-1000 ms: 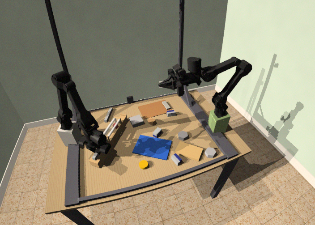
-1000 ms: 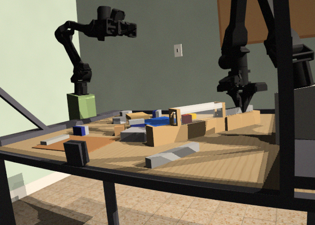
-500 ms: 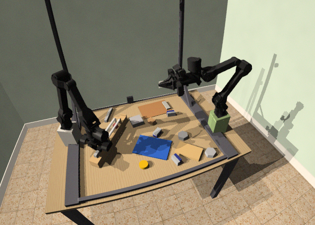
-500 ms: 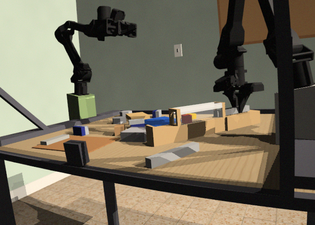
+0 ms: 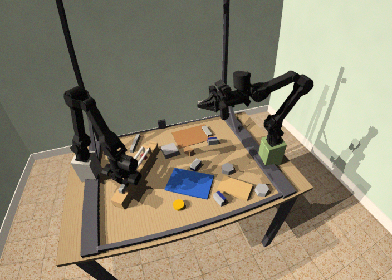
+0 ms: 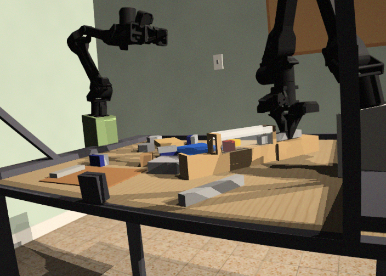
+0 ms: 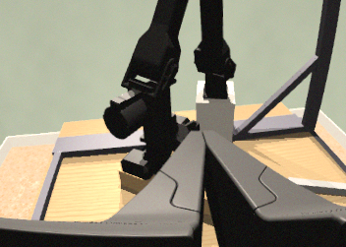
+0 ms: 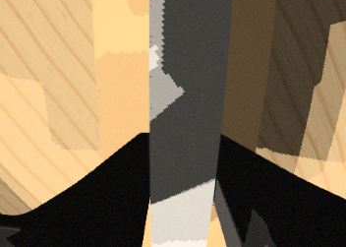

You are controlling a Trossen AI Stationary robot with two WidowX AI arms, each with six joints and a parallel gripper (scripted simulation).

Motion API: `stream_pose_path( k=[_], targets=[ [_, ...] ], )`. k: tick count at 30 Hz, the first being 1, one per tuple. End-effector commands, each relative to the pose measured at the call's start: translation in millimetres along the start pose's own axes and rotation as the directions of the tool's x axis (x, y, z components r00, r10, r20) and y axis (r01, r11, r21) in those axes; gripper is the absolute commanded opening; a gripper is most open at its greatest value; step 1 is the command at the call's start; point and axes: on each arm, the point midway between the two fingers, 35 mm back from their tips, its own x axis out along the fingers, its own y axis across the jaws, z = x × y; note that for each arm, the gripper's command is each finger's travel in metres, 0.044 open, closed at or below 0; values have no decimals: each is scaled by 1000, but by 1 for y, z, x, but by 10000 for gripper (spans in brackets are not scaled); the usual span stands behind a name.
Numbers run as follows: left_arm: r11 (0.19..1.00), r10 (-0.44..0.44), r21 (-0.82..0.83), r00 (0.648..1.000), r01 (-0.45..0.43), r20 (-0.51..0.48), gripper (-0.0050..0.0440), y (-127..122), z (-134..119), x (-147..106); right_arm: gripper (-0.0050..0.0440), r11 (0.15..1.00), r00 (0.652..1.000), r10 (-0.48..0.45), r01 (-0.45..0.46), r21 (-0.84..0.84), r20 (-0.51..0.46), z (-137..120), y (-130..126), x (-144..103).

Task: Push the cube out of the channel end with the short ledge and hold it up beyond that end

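Note:
The wooden channel [image 5: 119, 199] [image 6: 199, 165] has white roof rails [image 6: 244, 131]. The red cube [image 6: 228, 145] [image 5: 142, 156] is inside under the rails, between the roofed part's two ends. My right gripper [image 5: 125, 184] [image 6: 286, 134] [image 8: 178, 144] is shut on a grey bar [image 5: 122, 188] [image 6: 298, 133] [image 8: 197, 92], above the channel's far ledge in the exterior view. The bar's tip seems to show under the roof, short of the cube, with a gap between. My left gripper [image 5: 199, 104] [image 6: 165, 37] [image 7: 201, 142] is shut and empty, high above the table.
A second grey bar [image 5: 135, 142] [image 6: 210, 189] lies beside the channel. A grey block [image 5: 169, 150] [image 6: 163, 164] stands near the channel's other end. A blue mat [image 5: 189, 183], an orange mat [image 5: 187, 135], a yellow disc [image 5: 179, 204] and several blocks lie farther off.

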Motion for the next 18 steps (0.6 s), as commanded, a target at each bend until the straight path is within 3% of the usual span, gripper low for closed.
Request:
stream_pose_path(
  k=[1, 18],
  targets=[
    [1000, -2, 3, 1000, 2, 21, 0, 0, 8, -1, 0, 1000, 1000, -22, 22, -2, -4, 7, -5, -5],
    [1000, -2, 3, 1000, 2, 21, 0, 0, 8, -1, 0, 1000, 1000, -25, 25, -2, -2, 28, -6, -5]
  ],
)
